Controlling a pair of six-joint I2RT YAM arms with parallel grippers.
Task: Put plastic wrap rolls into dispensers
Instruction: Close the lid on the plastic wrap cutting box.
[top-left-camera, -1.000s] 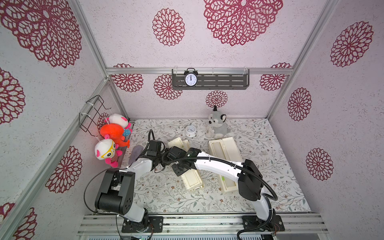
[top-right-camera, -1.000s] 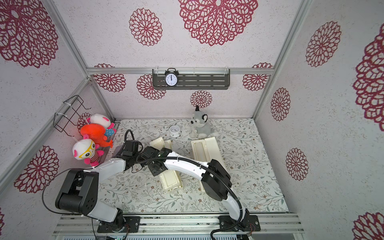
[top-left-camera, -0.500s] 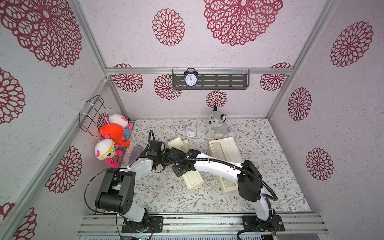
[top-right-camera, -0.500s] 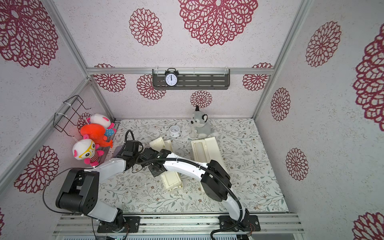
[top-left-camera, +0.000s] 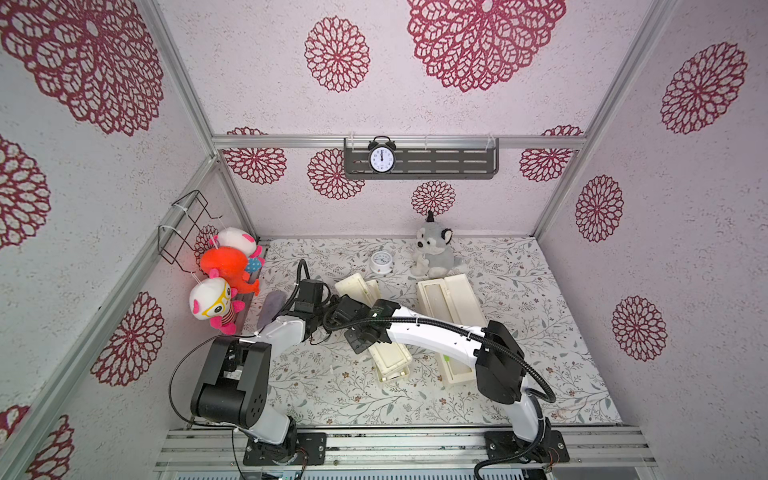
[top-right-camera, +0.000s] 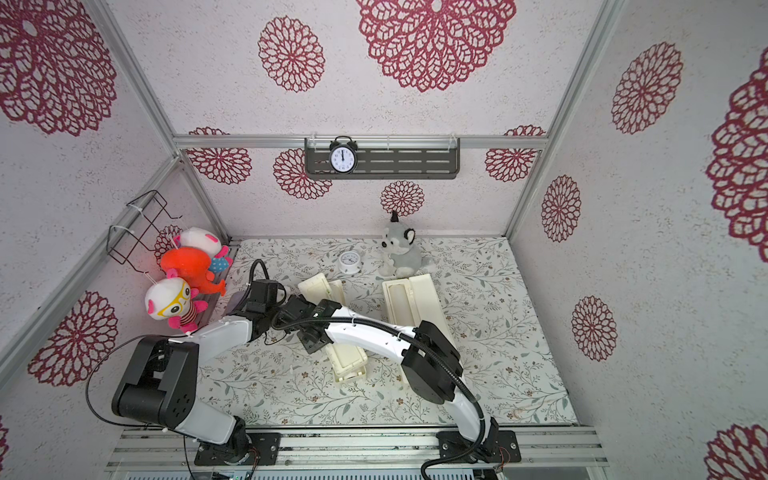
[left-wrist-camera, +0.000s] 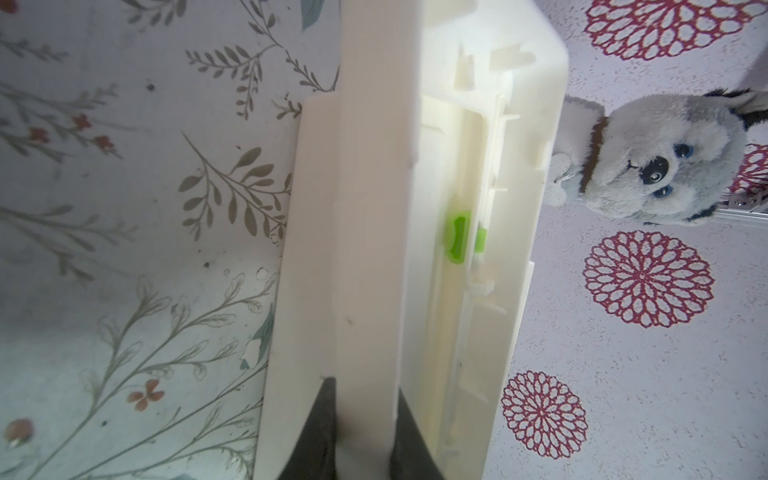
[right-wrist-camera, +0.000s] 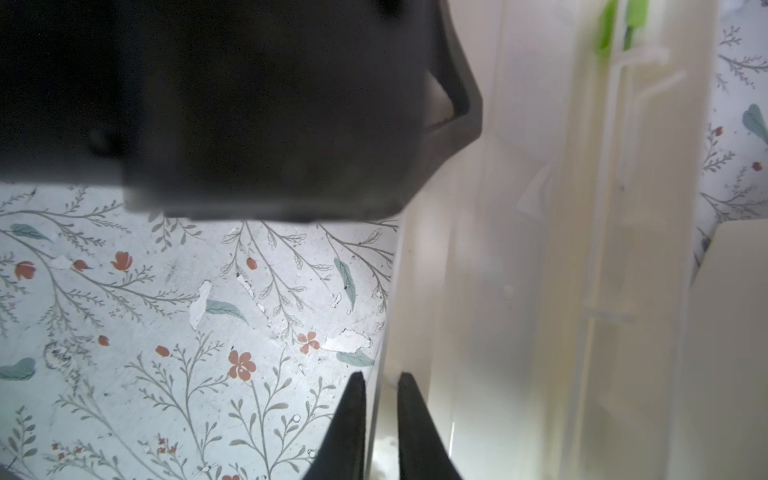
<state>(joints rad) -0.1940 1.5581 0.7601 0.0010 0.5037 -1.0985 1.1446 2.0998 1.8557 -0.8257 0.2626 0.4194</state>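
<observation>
Left gripper (left-wrist-camera: 365, 388) is clenching a dispenser (left-wrist-camera: 365, 208) wall that is running between its jaws. Right gripper (right-wrist-camera: 380, 382) is part open around the same dispenser's thin edge, near the desk's (top-left-camera: 540, 332) middle.

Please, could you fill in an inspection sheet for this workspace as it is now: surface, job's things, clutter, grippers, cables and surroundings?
Surface: floral tabletop; white chipped spots in the right wrist view.
Job's things: held dispenser under both arms, open; other dispenser beside it, apart, open; plastic wrap rolls not clearly seen.
Clutter: plush husky and small round dial at the back.
Grippers: left gripper shut on a wall of the held dispenser; right gripper part open around its thin edge.
Cables: black hose along the right arm; loose loop by the left arm's base.
Surroundings: alarm clock on the wall shelf; plush toys hanging on the left wall.
</observation>
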